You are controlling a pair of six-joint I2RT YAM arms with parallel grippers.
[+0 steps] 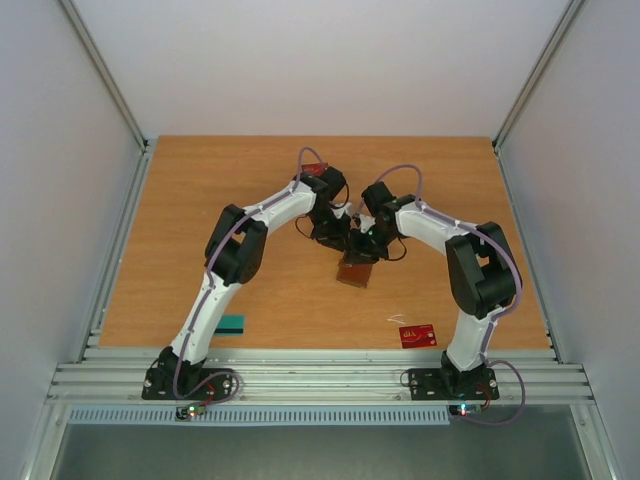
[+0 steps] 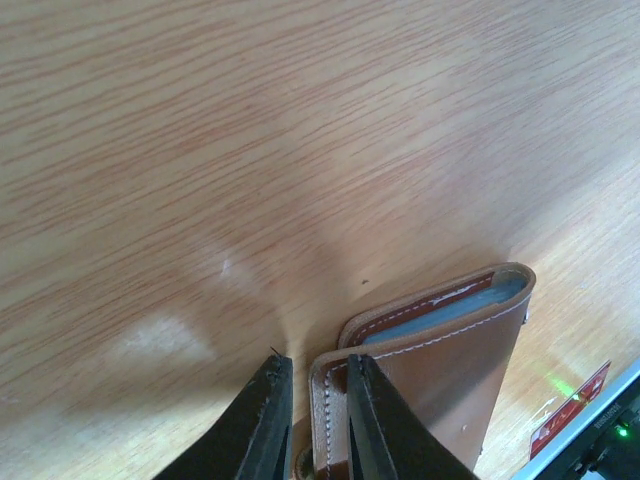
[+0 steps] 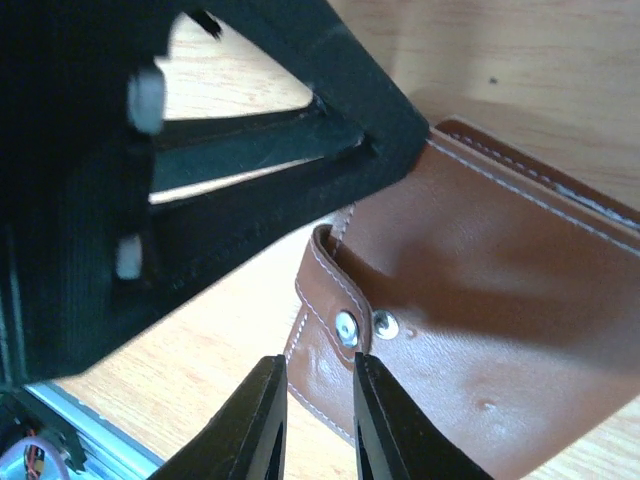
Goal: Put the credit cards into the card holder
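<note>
The brown leather card holder lies mid-table where both arms meet. My left gripper is slightly open at the card holder, its fingers astride one stitched side edge. The holder's mouth faces away and shows grey-blue lining. My right gripper stands narrowly astride the opposite edge of the card holder, beside the lifted snap tab. Loose credit cards lie about: a teal card, a red card, and another red card.
A small white scrap lies beside the near red card. The left arm's black body fills the upper left of the right wrist view, close to my right fingers. Grey walls and metal rails bound the wooden table.
</note>
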